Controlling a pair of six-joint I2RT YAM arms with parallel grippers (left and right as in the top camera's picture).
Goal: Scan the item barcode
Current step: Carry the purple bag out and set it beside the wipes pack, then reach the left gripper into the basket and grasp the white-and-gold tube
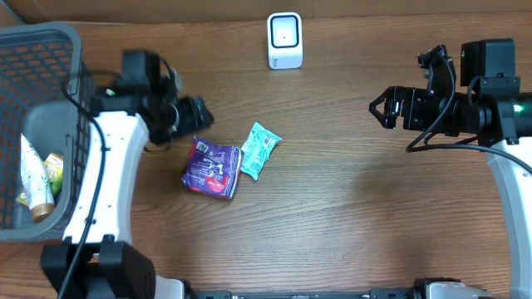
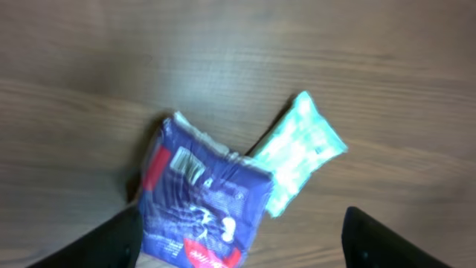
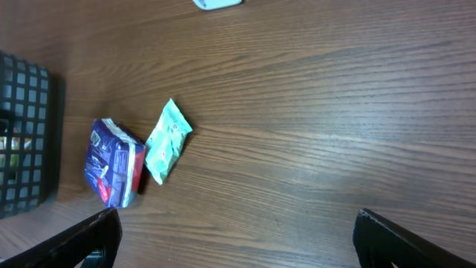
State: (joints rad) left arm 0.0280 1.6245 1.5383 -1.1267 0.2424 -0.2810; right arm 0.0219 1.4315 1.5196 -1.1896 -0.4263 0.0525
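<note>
Two packets are spotted on the surface (image 1: 349,208): one purple packet (image 1: 213,167), barcode (image 2: 186,161) up, one teal packet (image 1: 260,150) touching it. Left end effector (image 1: 195,114), near the purple packet, and right end effector (image 1: 381,108) are held open.

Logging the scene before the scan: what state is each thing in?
purple packet: lying flat, barcode up, not held.
teal packet: lying flat, touching the purple packet.
scanner: upright, nothing in front of it.
basket: upright, partly filled.
left pincer: open, empty.
right pincer: open, empty.
</note>
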